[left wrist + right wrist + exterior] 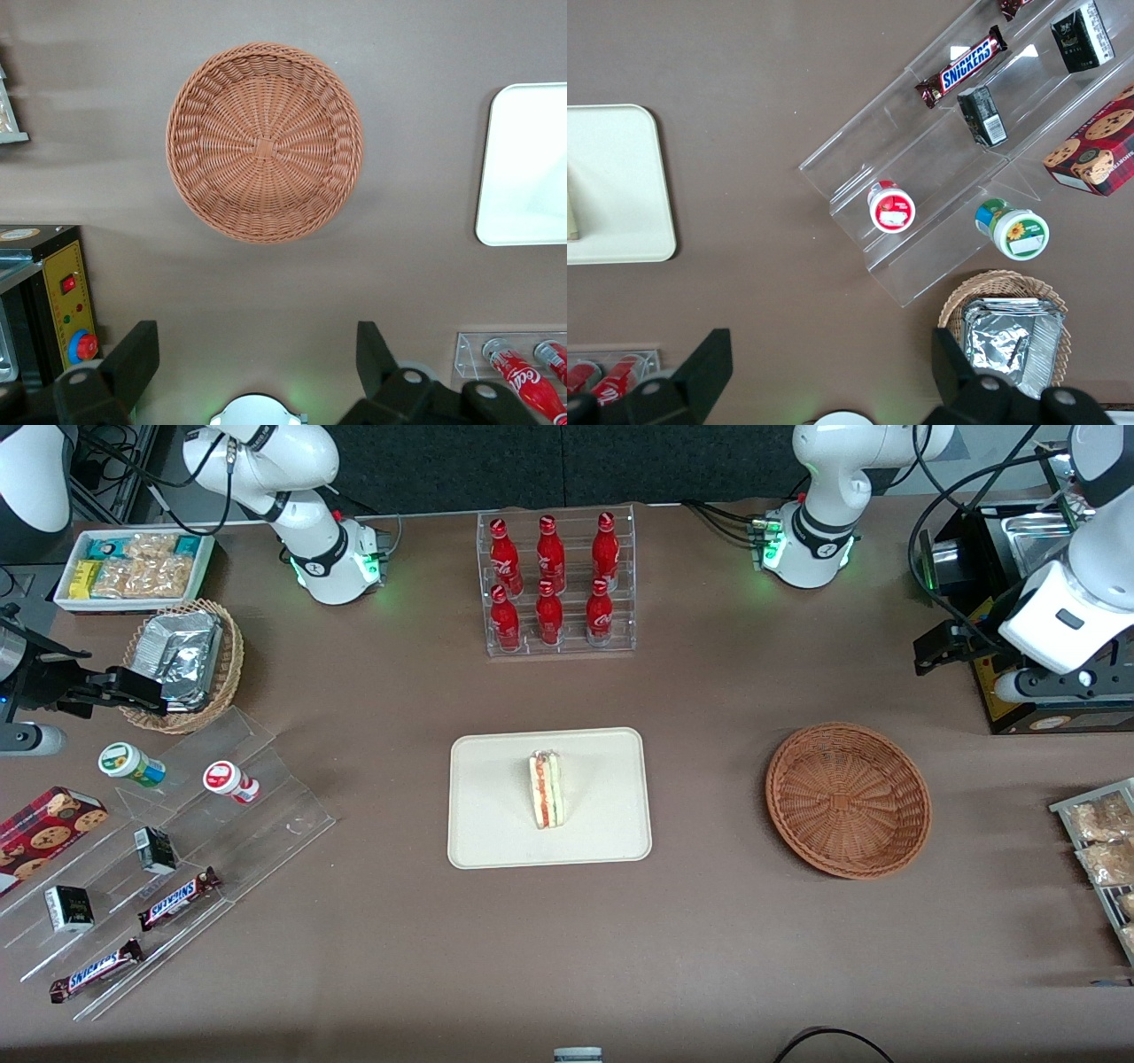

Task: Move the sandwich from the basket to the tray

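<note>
The sandwich [547, 790], a white wedge with red and green layers, stands on its edge in the middle of the cream tray [496, 806]. The round reddish-brown basket [848, 799] sits beside the tray toward the working arm's end, with nothing in it. My gripper [930, 654] hangs above the table, farther from the front camera than the basket and well apart from it. In the left wrist view the gripper [257, 354] is open, its fingers [133, 356] wide apart with only bare table between them, and the basket [264, 142] and a corner of the tray [527, 164] show.
A clear rack of red bottles [556, 584] stands farther from the front camera than the tray. A black appliance with a yellow panel [1019, 682] sits near my gripper. Snack packets [1099, 841] lie at the working arm's end. A foil-filled tan basket [182, 662] and acrylic steps [168, 868] sit toward the parked arm's end.
</note>
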Robot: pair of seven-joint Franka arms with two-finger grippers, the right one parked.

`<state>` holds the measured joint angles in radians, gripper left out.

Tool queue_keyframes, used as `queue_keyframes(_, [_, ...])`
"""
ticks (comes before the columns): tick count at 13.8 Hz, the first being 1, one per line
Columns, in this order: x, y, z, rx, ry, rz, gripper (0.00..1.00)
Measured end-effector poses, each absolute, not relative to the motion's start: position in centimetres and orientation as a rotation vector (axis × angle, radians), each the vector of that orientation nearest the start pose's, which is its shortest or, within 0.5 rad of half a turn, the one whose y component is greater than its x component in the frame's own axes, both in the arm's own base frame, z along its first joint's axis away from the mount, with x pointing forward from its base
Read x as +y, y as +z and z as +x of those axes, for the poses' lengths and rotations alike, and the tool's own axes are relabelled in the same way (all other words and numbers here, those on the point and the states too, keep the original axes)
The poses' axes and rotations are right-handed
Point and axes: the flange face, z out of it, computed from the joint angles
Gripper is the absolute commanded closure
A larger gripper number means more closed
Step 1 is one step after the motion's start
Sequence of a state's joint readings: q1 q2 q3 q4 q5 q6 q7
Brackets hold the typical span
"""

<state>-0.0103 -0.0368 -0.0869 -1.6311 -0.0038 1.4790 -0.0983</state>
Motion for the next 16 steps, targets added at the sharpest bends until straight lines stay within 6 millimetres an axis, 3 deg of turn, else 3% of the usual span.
queue_keyframes(6, [-5.3,60.7,51.3,0.025,0.108,-3.128,0.01])
queue_keyframes(16, [-5.3,61.0,51.2,0.027,0.112,-3.127,0.01])
